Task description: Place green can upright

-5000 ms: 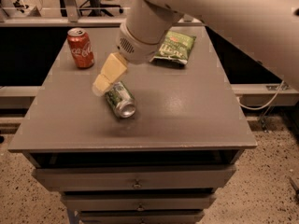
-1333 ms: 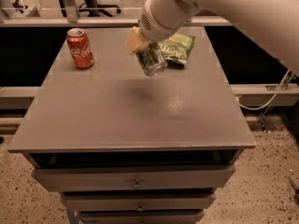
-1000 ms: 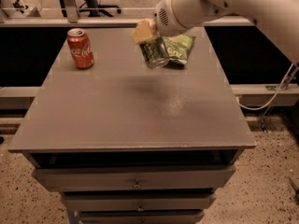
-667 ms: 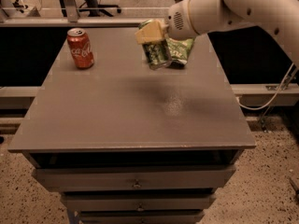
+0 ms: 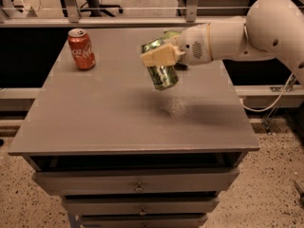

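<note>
One-armed, clenching the gripper (image 5: 160, 57) from the right across the upper part of the green can (image 5: 163, 76), holding it in mid-air over the middle of the table (image 5: 114, 118), tilting its long axis slightly off vertical and pointing its base downward.

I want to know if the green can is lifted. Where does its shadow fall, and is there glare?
Camera view: a soft shadow lies on the table below and right of the green can, apart from it; the gripper, over the table's back half, holds the can in air. Camera view: a pale speckled patch inside the shadow may be glare.
</note>
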`<action>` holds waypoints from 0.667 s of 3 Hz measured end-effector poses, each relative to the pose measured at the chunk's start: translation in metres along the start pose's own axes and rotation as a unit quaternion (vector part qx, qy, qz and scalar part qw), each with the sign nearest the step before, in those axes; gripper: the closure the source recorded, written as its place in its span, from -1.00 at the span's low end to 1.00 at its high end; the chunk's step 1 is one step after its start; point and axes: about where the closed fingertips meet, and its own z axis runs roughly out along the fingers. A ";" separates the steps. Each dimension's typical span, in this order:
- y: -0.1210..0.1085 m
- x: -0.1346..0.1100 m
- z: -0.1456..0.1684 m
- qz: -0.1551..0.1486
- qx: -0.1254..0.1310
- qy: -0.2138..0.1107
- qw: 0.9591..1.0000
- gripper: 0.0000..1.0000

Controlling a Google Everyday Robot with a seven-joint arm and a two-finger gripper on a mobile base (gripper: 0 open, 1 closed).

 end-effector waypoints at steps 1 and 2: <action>0.027 0.023 0.009 -0.063 -0.037 -0.031 0.997 1.00; 0.045 0.033 0.021 -0.133 -0.058 -0.075 0.987 1.00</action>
